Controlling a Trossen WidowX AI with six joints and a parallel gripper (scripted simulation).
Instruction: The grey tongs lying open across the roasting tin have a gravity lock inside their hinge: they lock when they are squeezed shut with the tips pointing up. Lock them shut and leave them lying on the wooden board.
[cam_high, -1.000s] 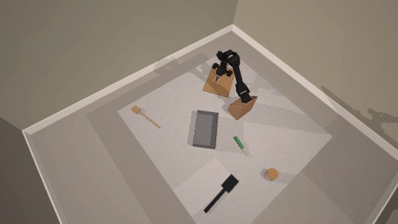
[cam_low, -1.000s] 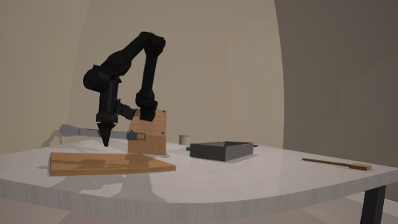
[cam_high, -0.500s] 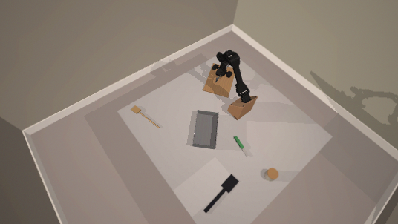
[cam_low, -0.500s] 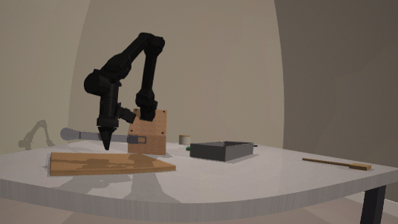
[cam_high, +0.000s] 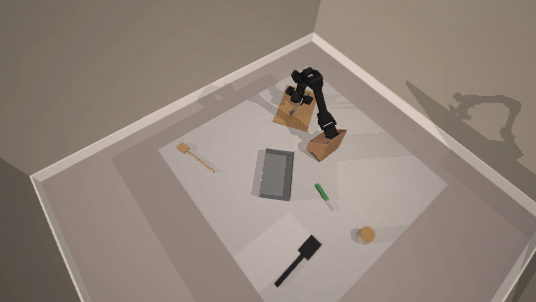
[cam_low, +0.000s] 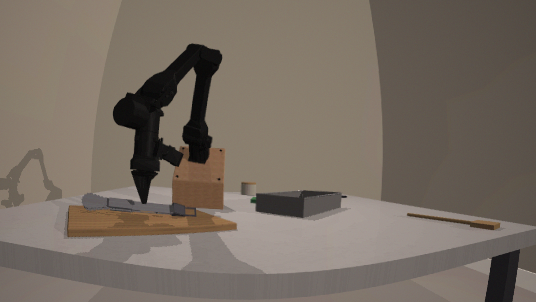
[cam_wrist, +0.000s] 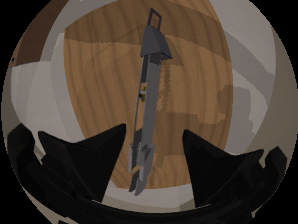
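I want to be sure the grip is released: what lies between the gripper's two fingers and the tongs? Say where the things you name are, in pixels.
Nothing but bare gaps: in the wrist view, wooden board (cam_high: 285, 114) (cam_low: 100, 226) (cam_wrist: 200, 75) shows on both sides of the tongs (cam_high: 294, 111) (cam_low: 135, 206) (cam_wrist: 151, 95).

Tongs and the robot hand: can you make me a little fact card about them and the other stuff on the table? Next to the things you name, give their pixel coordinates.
tongs: grey, lying on the wooden board, arms close together
tongs (cam_high: 295, 110) (cam_low: 145, 206) (cam_wrist: 150, 105): between the fingers, touching neither
wooden board (cam_high: 289, 118) (cam_low: 125, 227) (cam_wrist: 100, 80): flat on the table
gripper (cam_high: 300, 96) (cam_low: 144, 202) (cam_wrist: 154, 131): open, above the board
roasting tin (cam_high: 276, 172) (cam_low: 280, 204): nothing seen inside
jar (cam_high: 367, 234) (cam_low: 248, 189): orange-brown lid
pen (cam_high: 321, 192): green and white, lying down
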